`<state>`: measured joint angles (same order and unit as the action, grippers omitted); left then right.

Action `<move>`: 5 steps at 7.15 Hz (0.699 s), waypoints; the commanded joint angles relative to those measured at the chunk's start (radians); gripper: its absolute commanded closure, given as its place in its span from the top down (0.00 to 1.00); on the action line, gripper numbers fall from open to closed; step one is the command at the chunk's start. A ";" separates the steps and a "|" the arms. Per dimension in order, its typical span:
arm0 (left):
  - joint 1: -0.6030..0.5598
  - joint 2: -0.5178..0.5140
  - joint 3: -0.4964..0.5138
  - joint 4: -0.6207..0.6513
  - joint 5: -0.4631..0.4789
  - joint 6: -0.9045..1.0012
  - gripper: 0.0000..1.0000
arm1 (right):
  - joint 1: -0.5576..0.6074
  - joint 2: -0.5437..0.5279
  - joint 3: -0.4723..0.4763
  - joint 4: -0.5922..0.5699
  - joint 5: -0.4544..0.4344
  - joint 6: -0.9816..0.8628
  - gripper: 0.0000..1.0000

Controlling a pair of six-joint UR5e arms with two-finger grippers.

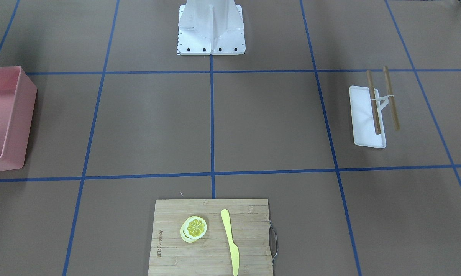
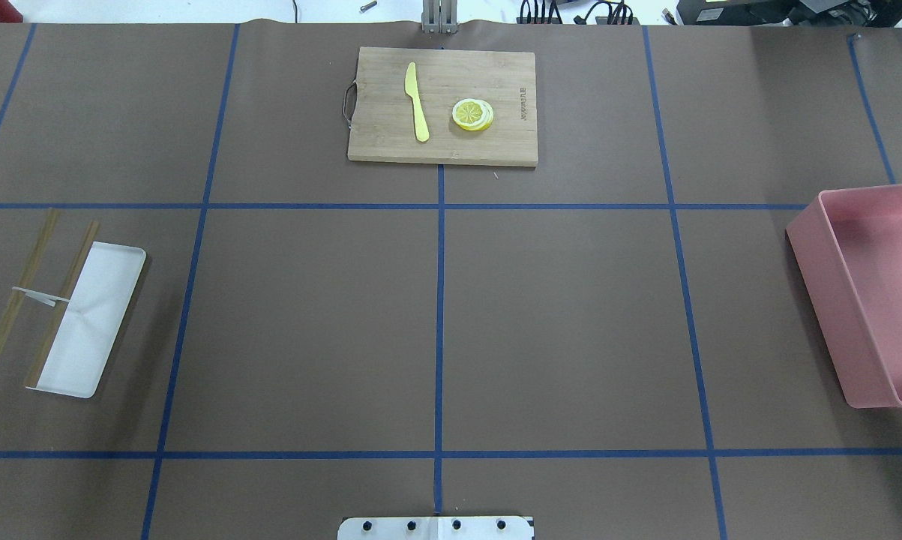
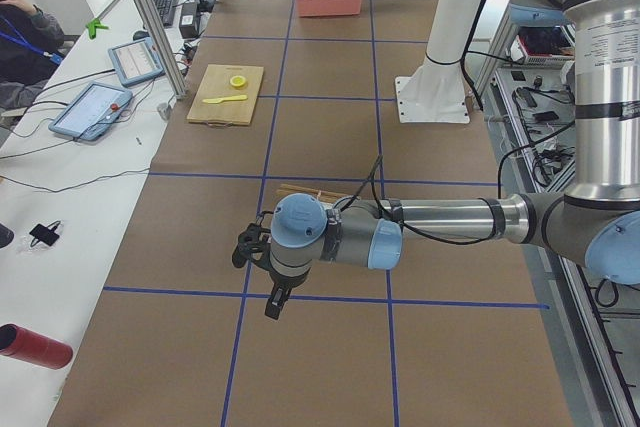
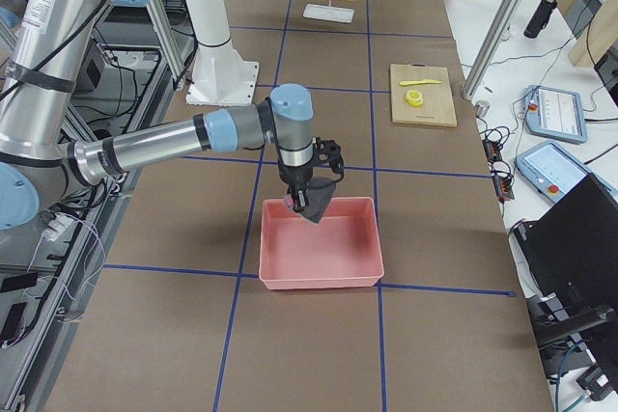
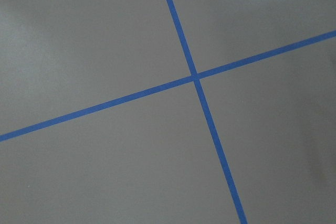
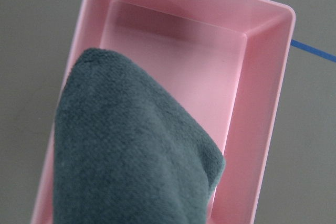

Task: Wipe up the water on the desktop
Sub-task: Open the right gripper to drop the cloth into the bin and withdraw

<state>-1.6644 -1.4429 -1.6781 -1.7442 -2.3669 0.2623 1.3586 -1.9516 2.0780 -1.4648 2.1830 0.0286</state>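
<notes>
1 dark teal cloth is seen hanging just under the right gripper, above the pink bin; its fingers are clenched on the cloth. The desktop lies below the left gripper; that grip cannot be told.

Pink bin is cut off by the frame edge in both front and overhead views. Cutting board and the yellow knife tip run off the front view's bottom. Dark cloth is cropped at the right wrist view's bottom and hides part of the bin floor. Right hand fingertips are partly hidden by the cloth. Left hand is empty but too small, jaws unreadable.
</notes>
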 commanded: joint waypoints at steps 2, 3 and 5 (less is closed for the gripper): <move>0.000 -0.001 -0.002 0.000 0.000 0.000 0.98 | 0.025 -0.009 -0.082 0.173 0.046 0.148 0.00; 0.000 -0.002 -0.003 0.000 0.000 0.000 0.98 | 0.017 -0.012 -0.082 0.173 0.046 0.140 0.00; 0.000 -0.002 -0.003 0.000 0.000 0.000 0.98 | -0.001 -0.012 -0.082 0.176 0.046 0.134 0.87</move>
<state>-1.6643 -1.4448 -1.6811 -1.7441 -2.3669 0.2623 1.3676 -1.9629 1.9960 -1.2918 2.2292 0.1641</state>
